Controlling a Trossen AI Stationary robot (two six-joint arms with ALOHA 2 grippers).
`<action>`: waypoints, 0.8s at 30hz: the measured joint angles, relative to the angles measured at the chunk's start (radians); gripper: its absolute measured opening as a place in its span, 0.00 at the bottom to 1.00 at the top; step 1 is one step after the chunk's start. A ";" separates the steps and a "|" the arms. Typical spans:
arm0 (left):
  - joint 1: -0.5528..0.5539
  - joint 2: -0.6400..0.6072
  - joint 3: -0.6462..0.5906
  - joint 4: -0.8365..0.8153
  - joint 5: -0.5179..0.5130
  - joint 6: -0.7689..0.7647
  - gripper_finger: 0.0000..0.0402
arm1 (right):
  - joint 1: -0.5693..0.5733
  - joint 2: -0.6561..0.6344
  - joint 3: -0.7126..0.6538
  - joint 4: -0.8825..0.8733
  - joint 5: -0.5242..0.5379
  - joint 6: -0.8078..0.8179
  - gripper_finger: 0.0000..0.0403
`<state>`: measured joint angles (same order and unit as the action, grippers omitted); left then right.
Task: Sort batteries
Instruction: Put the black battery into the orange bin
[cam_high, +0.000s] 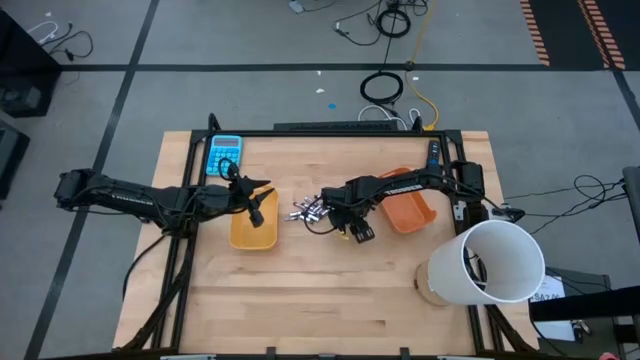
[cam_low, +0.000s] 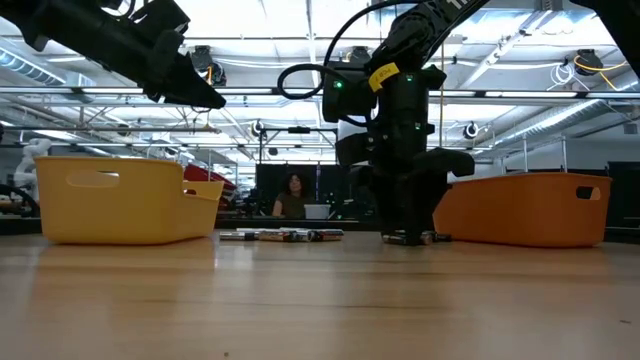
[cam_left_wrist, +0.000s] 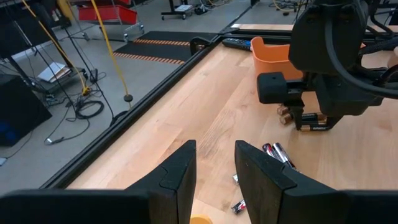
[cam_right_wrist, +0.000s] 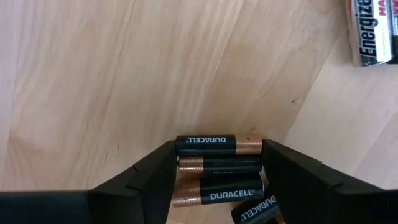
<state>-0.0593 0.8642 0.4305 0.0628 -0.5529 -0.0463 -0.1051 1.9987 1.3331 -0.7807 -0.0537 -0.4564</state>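
Between the right gripper's (cam_right_wrist: 217, 171) two dark fingers, seen from its own wrist, a small cluster of dark-and-copper batteries (cam_right_wrist: 217, 144) lies on the wooden table (cam_right_wrist: 93, 81). Their long axes run across the gap, from one finger toward the other, so each finger faces battery ends, not sides. Those fingers stand fairly wide, bracketing the cluster but not visibly squeezing it; whether they touch is hard to tell. I judge that closing now would press the batteries lengthwise.

From above, this gripper sits low near the table's middle, just beside the orange tray (cam_high: 412, 212), and is clearly the arm nearer the work. More loose batteries (cam_high: 306, 209) lie scattered just to its left, between it and the yellow tray (cam_high: 240, 236).

Farther off, the left gripper (cam_high: 256, 213) hangs over the yellow tray, raised, its fingers narrowly parted and holding nothing.
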 joint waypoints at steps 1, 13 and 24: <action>0.000 0.000 0.000 0.000 0.000 0.000 0.30 | 0.000 -0.001 0.004 0.001 0.003 0.002 0.56; 0.000 0.000 0.000 0.006 0.000 -0.001 0.30 | -0.001 -0.014 0.013 -0.004 0.006 0.007 0.56; 0.000 0.000 0.000 0.003 0.000 -0.001 0.30 | 0.002 -0.014 0.013 0.026 0.007 0.053 0.64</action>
<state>-0.0593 0.8642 0.4305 0.0658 -0.5529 -0.0471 -0.1032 1.9842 1.3461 -0.7548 -0.0463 -0.4033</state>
